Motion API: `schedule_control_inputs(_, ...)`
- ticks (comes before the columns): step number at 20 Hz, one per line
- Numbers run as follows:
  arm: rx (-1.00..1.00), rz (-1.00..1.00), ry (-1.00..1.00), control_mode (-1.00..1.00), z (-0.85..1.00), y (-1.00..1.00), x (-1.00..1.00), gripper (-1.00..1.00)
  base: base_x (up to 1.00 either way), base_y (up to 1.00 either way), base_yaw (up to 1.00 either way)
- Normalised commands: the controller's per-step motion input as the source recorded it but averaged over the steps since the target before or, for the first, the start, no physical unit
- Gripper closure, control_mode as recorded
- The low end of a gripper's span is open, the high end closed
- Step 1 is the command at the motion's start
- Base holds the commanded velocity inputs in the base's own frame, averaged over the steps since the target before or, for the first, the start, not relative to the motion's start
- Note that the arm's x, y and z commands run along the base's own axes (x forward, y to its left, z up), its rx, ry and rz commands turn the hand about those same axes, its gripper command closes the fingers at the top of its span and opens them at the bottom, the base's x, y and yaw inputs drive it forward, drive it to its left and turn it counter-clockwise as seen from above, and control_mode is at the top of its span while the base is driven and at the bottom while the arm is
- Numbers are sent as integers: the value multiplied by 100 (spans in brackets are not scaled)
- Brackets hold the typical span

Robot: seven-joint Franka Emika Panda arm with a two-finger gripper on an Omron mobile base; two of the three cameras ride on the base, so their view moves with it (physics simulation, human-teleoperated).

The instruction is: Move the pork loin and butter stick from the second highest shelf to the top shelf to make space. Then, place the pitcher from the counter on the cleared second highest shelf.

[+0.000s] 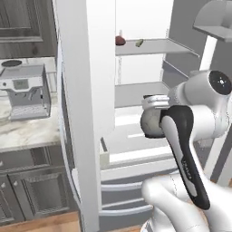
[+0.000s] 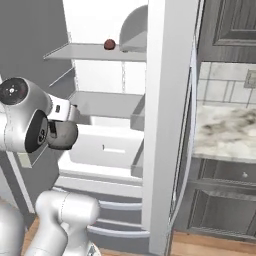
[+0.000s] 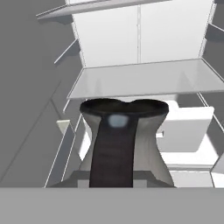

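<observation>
1. Left base view: at far left a coffee machine (image 1: 25, 90) sits on the counter (image 1: 27, 131); right of the fridge's open door, the pork loin (image 1: 120, 40) and the butter stick (image 1: 139, 43) lie near each other on the top shelf (image 1: 154, 46).
2. Below them, the second shelf (image 1: 136, 93) is bare, so both items look already moved.
3. Right of that, the arm's wrist is at about the level of this shelf, in front of the fridge.
4. Right base view: the pork (image 2: 109, 44) shows on the top shelf (image 2: 85, 52), and the bare second shelf (image 2: 107, 104) lies just past the wrist.
5. Hand view: the gripper (image 3: 118, 118) is closed on the pitcher (image 3: 124, 140), its dark flared rim facing the camera; the second shelf (image 3: 144, 78) lies ahead and slightly above.
6. Judged step: carrying the pitcher in. To do it well, raise it so the base clears the shelf's front edge, keep it level, push in toward the shelf's middle, lower until it rests, then release.
7. Risk: the base catching the shelf lip, or the rim striking the top shelf (image 3: 87, 6).
</observation>
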Motion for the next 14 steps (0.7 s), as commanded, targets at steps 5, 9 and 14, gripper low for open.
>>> schedule_control_inputs(5, 0, 0, 0, 100, 0, 0, 0, 100, 53, -11, 3)
schedule_control_inputs(9, 0, 0, 0, 100, 0, 0, 0, 100, 44, -4, -9)
schedule_control_inputs(14, 0, 0, 0, 100, 0, 0, 0, 100, 53, 0, -9)
